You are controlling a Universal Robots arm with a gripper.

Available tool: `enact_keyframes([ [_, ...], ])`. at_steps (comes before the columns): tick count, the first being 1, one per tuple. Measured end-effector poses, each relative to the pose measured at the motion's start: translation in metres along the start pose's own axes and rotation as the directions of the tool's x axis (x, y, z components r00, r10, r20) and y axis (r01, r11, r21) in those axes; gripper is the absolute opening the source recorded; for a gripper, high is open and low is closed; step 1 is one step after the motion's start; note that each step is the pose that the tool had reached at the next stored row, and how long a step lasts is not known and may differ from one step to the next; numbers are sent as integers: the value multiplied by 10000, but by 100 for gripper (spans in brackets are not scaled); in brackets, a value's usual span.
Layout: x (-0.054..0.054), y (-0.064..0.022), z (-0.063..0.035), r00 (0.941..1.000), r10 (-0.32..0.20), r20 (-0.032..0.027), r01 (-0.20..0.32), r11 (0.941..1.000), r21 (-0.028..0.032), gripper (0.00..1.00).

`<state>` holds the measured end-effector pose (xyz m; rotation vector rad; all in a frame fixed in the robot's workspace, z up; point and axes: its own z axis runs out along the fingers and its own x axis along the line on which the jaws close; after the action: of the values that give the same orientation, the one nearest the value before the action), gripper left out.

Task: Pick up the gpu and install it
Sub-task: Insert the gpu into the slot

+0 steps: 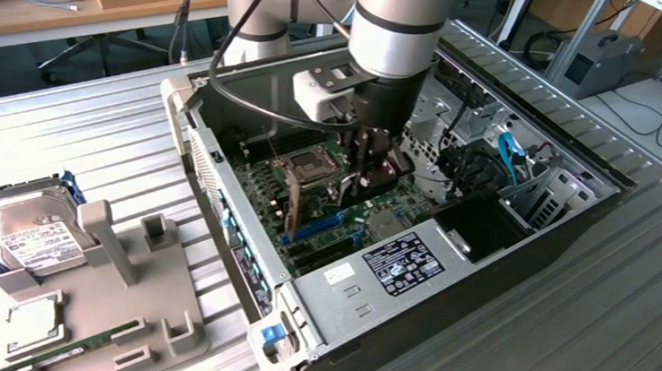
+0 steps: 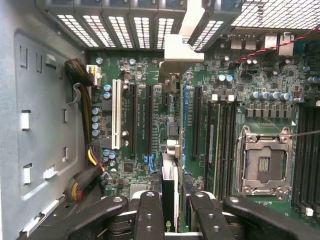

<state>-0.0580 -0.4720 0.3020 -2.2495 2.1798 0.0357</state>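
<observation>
My gripper (image 1: 364, 166) has reached down into the open computer case (image 1: 550, 220) and is shut on the gpu (image 1: 369, 182), which it holds on edge above the motherboard (image 1: 262, 190). In the wrist view the gpu (image 2: 169, 182) shows edge-on as a thin dark card between my two black fingers (image 2: 149, 215). Its silver end bracket (image 2: 183, 50) points toward the case's slotted rear wall. The card hangs over the row of long expansion slots, near the blue slot (image 2: 184, 115). Whether its edge touches a slot is hidden.
The bare CPU socket (image 2: 264, 162) and the RAM slots lie beside the card. Bundled cables (image 2: 82, 75) run along the case wall. Outside the case, a grey fixture (image 1: 103, 322) carries a hard drive (image 1: 30, 234), a CPU chip (image 1: 34, 324) and a RAM stick (image 1: 69, 345).
</observation>
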Motion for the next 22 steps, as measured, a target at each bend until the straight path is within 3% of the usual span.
enact_keyframes([
  [9, -9, 27, 9, 10000, 1, 0, -1, 10000, 0, 26],
  [11, -72, 234, 50, 9999, 148, 2, -148, 9999, 3, 26],
  [12, -125, 351, 194, 9995, 302, -109, -302, 9995, 6, 26],
  [13, -125, 409, 275, 9994, 319, -109, -319, 9995, 6, 26],
  [15, -124, 418, 410, 9993, 348, -109, -348, 9994, 6, 26],
  [22, -164, 422, 413, 9992, 377, -108, -377, 9993, 7, 26],
])
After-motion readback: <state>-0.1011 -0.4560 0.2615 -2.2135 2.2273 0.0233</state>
